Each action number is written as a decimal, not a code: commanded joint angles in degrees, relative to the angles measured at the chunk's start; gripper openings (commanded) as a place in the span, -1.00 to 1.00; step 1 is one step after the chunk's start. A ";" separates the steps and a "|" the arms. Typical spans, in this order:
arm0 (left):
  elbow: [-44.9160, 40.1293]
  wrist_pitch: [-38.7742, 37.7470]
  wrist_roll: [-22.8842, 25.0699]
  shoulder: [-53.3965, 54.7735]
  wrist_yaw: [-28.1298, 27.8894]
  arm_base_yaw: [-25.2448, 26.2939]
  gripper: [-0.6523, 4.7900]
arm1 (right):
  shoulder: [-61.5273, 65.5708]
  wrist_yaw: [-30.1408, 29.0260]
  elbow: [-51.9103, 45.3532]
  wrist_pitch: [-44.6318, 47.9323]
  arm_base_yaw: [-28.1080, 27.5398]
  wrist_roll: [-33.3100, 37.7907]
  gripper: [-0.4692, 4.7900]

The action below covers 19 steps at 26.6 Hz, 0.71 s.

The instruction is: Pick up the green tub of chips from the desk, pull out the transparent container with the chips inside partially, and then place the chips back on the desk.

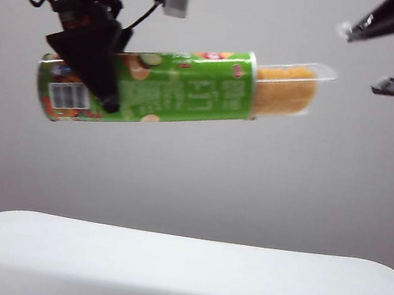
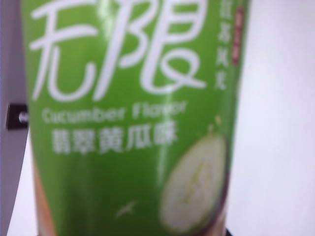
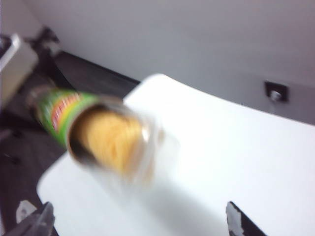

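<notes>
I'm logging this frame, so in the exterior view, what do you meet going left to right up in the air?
green tub of chips, shut in the left gripper → transparent container with the chips → open right gripper

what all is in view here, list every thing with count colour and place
green tub of chips: one, bright green, held nearly level in the air above the desk
transparent container: one, clear, sticking partly out of the tub's open end
chips: one stack, orange-yellow, inside the container
desk: one, white, below everything
wall socket: one, dark, on the wall behind the desk
left gripper: one, black, clamped on the tub near its barcode end
right gripper: one, black, open, just off the container's end
</notes>
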 commanded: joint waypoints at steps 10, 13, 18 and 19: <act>0.15 2.27 0.02 11.04 8.98 4.35 0.06 | -8.94 1.57 0.37 -13.92 0.02 -7.04 1.00; 0.13 3.48 -0.63 14.14 8.85 4.33 0.06 | -10.71 2.99 0.37 -16.61 0.02 -7.04 1.00; 0.15 7.30 -2.80 20.13 8.87 4.33 0.17 | -13.18 3.91 0.35 -21.90 0.02 -7.08 1.00; 0.15 7.63 -3.15 21.00 8.87 4.33 0.18 | -13.33 3.93 0.35 -22.29 0.02 -7.08 1.00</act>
